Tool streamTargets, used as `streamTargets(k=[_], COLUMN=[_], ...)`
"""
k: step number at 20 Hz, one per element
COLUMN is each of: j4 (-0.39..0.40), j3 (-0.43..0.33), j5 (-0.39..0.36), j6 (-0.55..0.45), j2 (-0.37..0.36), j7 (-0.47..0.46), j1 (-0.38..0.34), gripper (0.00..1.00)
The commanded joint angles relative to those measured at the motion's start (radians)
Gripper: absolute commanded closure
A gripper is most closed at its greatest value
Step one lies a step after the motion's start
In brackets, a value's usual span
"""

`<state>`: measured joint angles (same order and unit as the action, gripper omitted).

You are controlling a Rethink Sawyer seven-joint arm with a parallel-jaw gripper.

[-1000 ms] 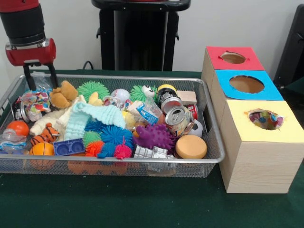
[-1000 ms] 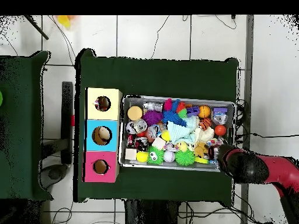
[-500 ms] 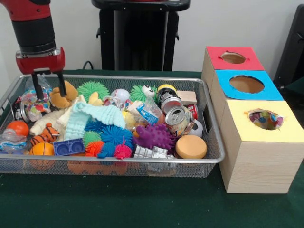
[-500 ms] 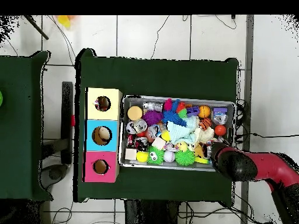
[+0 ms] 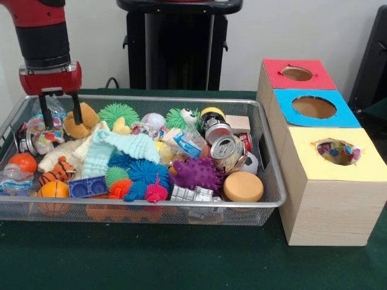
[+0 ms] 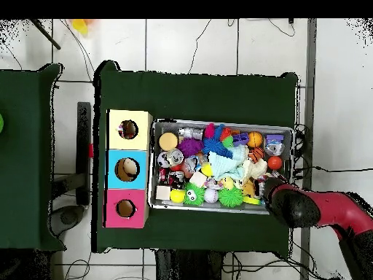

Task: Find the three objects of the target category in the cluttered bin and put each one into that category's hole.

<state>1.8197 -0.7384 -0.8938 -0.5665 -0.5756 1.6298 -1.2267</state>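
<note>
Pincer: we see the pincer [image 5: 59,114] at the far left corner of the wire bin [image 5: 181,206] in the front view, its two black fingers [image 5: 46,112] spread apart and holding nothing.

What lies beneath it: we judge the tips hang just over the crinkled plastic packet [image 5: 41,130], with the brown plush bear [image 5: 81,121] touching or nearly touching the finger on the picture's right.

Key relation: from the pincer, the packet sits below and slightly toward the picture's left, the bear just toward the right; which of the two is the target we cannot say for certain, since the task names no category.

Long axis: the bear lies slumped with its length running roughly across the bin; the fingers stand side by side along that same line, so a turn of the wrist may be needed for the bear.

Overhead check: the red arm [image 6: 331,211] covers that corner, so we cannot confirm the alignment from above.

Destination: the three holed boxes stand beside the bin at its opposite end, well apart from the pincer; the yellow box [image 5: 335,181] already shows colourful wrapping in its hole, which may hint that packets go there.
</note>
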Motion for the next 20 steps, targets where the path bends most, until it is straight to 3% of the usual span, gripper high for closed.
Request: streamTargets(k=[1, 8, 14, 20], j4=[-0.027, -0.021, -0.082, -0.054], j3=[0.016, -0.007, 0.034, 0.106], j5=[-0.013, 0.028, -0.050, -0.123], j6=[-0.004, -0.057, 0.010, 0.112], j2=[-0.089, -0.139, -0.012, 0.023], j7=[-0.126, -0.173, -0.126, -0.011], j1=[-0.037, -0.061, -0.016, 0.026], gripper=[0.00, 0.00, 0.00, 0.00])
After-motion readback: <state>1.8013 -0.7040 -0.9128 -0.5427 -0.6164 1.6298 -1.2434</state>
